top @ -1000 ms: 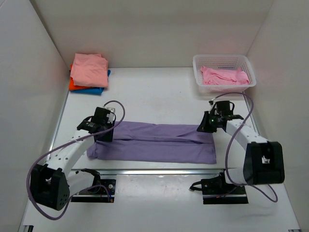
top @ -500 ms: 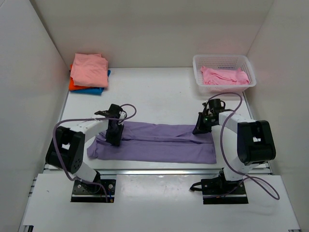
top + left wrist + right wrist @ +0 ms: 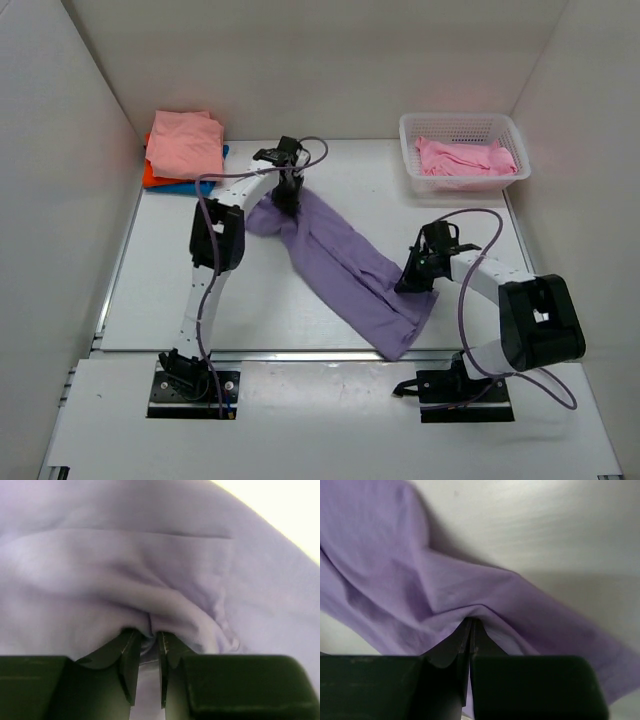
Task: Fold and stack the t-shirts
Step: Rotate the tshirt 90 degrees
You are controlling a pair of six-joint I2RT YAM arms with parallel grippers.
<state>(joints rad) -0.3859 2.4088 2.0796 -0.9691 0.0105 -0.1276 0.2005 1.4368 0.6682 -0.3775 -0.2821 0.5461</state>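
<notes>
Lavender t-shirt [image 3: 340,265] lay as a long narrow band running diagonally across the tabletop [image 3: 350,180], from back-centre to near-right. It had already been folded lengthwise into a strip, but not yet crosswise.

Left fingers [image 3: 288,198] were reached far out to the back end of the band. In the left wrist view they were nearly together, with a small ridge of the purple cloth pinched between the tips. Right fingers [image 3: 410,278] sat on the near-right part of the band, closed tight on a pinch of the same shirt, as the right wrist view showed. A short tail of cloth lay loose past them toward the near edge.

Probable reason for the two-end hold: it kept the strip stretched so the lengthwise fold wouldn't fall open while it was swung or doubled over. I couldn't tell if the middle of the band was lifted or resting.

The stack sat at back-left, well apart from the band: salmon-pink t-shirt [image 3: 185,140] on top, with orange-red t-shirt [image 3: 150,175] and blue t-shirt [image 3: 195,187] edges showing under it. That was likely the destination, which may be why the left end was held on that side. Bright pink t-shirt [image 3: 465,157] lay unfolded in the basket [image 3: 460,120] at back-right, not yet handled.
</notes>
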